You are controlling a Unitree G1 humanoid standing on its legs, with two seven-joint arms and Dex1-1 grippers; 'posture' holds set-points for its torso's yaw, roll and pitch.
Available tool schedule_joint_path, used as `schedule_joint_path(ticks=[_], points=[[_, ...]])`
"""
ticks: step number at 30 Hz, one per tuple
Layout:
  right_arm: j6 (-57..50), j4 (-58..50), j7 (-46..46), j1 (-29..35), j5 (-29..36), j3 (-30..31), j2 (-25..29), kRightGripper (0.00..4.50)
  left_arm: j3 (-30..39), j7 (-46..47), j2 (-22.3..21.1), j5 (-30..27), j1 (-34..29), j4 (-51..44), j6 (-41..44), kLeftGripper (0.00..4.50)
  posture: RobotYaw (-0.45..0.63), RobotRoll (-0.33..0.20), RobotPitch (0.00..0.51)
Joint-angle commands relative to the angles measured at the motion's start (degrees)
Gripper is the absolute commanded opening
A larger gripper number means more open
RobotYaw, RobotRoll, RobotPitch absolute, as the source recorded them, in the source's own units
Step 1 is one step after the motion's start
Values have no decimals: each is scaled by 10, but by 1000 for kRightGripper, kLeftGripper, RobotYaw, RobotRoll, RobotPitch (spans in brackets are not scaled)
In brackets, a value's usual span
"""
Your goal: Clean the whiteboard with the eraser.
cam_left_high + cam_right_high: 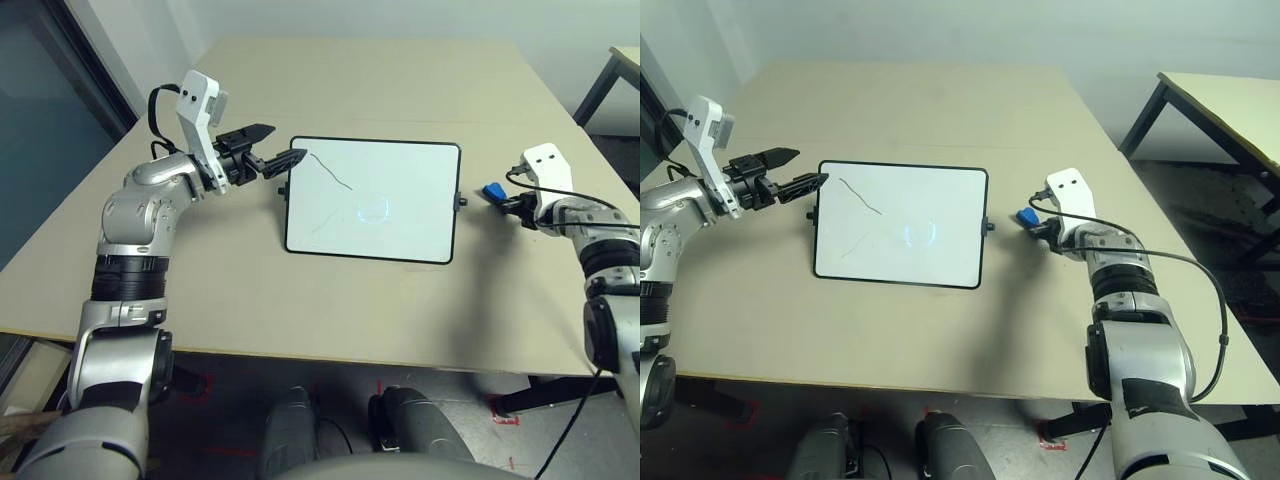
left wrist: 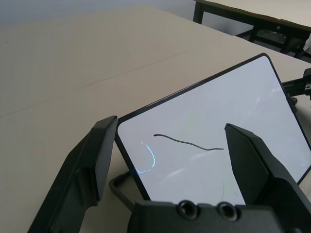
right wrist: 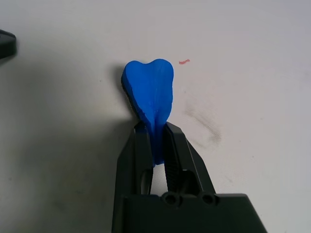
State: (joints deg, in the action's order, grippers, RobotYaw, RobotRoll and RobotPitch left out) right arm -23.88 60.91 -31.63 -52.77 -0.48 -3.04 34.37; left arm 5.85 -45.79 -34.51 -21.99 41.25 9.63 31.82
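Your right gripper (image 3: 154,138) is clenched on the blue eraser (image 3: 150,90), squeezing its near end, just beside the whiteboard (image 1: 372,200), toward the worktop's (image 1: 330,310) right edge. Your left gripper (image 2: 169,124) is released, fingers spread, holding nothing, at the board's left edge. Board lies nearer the worktop's front edge than its back; one dark pen line (image 1: 331,171) and a fainter one (image 1: 324,222) noted on it.

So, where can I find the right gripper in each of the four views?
Left eye: the right gripper is at picture right, beside the board, shut on the eraser.
Right eye: right of centre, past the board's right side.
Left wrist: partly seen, beyond the board's far short side.
Right wrist: in the foreground, fingers pinching the eraser.
Shared landmark: the table.
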Motion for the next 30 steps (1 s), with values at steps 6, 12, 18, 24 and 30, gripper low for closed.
schedule_joint_path(ticks=[6,12,18,24,30], points=[[-55,-101,20,-34,22,-19,4,292,-6,1,7,1,-1,-1,2,4500,-131,0,25],[-243,-394,-47,-23,76,14,-10,248,-12,-6,10,8,14,18,-7,4500,-153,0,19],[-387,-599,-67,19,121,87,-56,228,-40,-41,-27,29,11,31,19,4500,-156,0,17],[-388,-649,-51,37,105,175,-93,225,-70,-90,-80,22,-26,-11,80,4500,-141,0,23],[-336,-595,-31,17,52,246,-106,224,-61,-88,-87,14,-41,-42,100,4500,-124,0,31]])
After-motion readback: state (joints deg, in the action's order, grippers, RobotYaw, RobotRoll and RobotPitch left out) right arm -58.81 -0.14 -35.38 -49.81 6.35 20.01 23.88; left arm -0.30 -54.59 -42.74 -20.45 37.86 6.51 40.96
